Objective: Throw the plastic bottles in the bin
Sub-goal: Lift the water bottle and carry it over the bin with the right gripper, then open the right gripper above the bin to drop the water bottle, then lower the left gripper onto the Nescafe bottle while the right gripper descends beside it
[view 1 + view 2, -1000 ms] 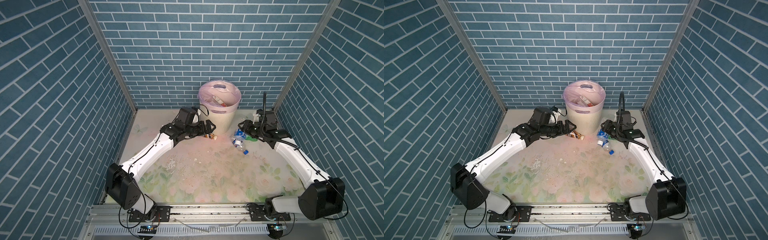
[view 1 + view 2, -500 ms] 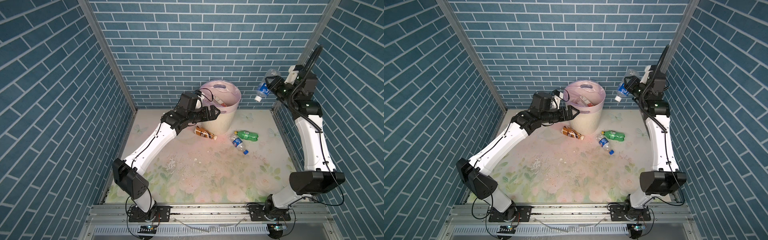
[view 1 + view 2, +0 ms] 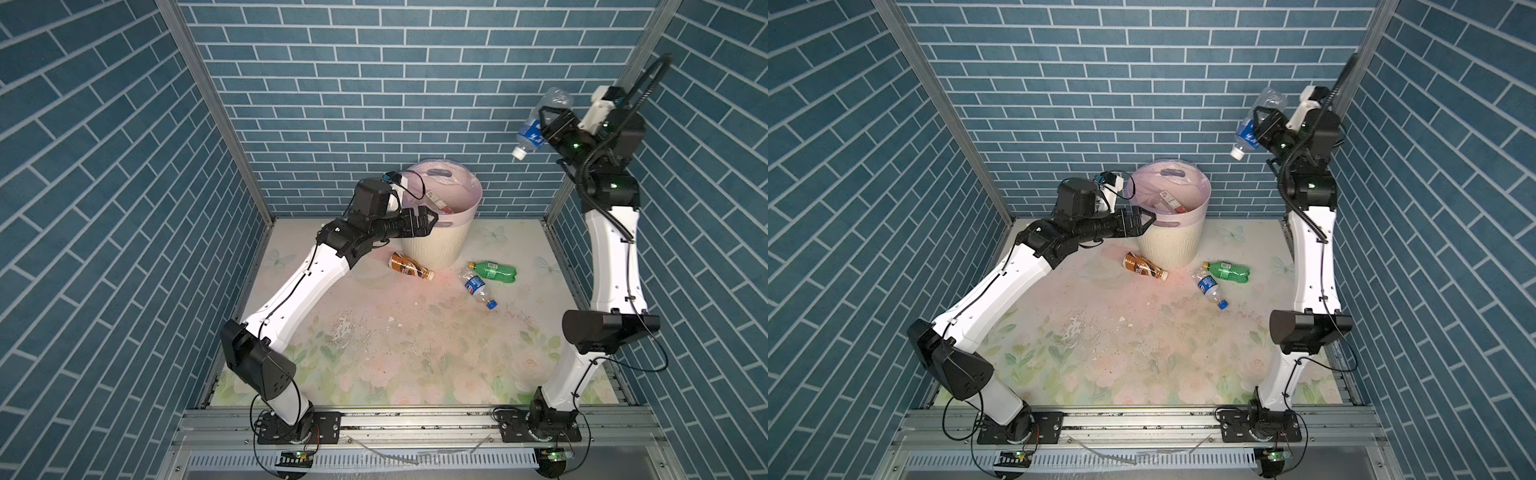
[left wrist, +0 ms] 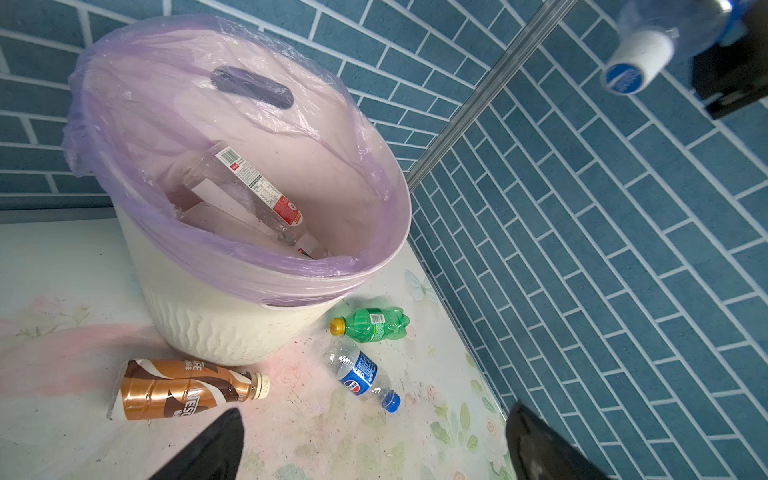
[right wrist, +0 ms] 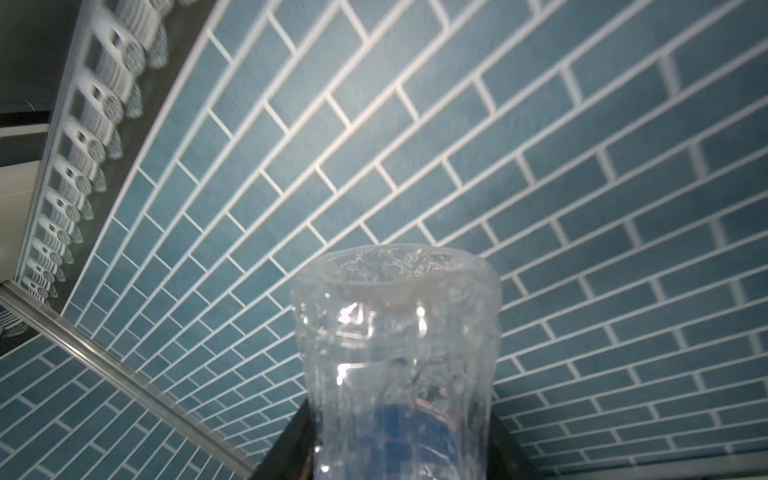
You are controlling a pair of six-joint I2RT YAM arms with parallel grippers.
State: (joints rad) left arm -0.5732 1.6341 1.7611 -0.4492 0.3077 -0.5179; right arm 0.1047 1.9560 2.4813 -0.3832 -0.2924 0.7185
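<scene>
Plastic bottles are spread over three places: at least one lies in the bin (image 3: 436, 245); a brown coffee bottle (image 3: 409, 266), a green bottle (image 3: 494, 271) and a blue-capped clear bottle (image 3: 478, 289) lie on the desk (image 3: 395, 353) by its foot; a blue-labelled clear bottle (image 3: 531, 133) looks clamped in the right gripper (image 3: 545, 121), high by the right wall. Its long axis slants, white cap down and toward the bin, which stands well below and left of that gripper, so I judge a toss must carry leftward and down. The left gripper (image 3: 430, 218), jaws wide apart and empty, hovers just beside the bin's rim.
</scene>
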